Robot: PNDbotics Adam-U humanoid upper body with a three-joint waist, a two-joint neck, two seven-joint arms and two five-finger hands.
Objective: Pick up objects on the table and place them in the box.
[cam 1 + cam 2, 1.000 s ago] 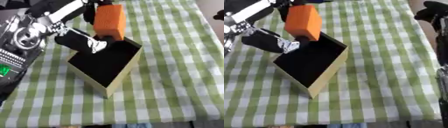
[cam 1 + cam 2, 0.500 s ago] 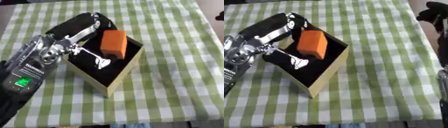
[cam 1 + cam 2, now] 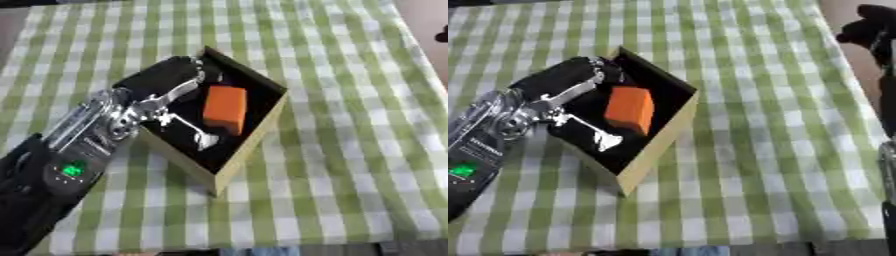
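Nearest, at the lower left of the box [image 3: 248, 150]: one black and silver left forearm with a small green light glowing on its casing, and some white lettering beside it, too blurred to read. Reaching up from there over the box's left wall: the left hand [image 3: 166, 80], back upward, dark fingers bent down over the wall into the interior, the orange block held between them and the thumb; a silver-tipped thumb [image 3: 206, 140] stretched across the black floor, helping to hold the block. One box only, open-topped, tan card outside, black inside, set cornerwise on the bench [image 3: 350, 150], which wears a green and white checked cloth. Inside the box, toward its right wall: one orange block [image 3: 225, 108], held by the left hand above the floor, plain-faced, no label or writing. Well to the right of the box, at the right edge of the right eye view: dark parts of the right arm, with the right hand [image 3: 866, 31] a black shape near the upper corner, fingers impossible to make out.
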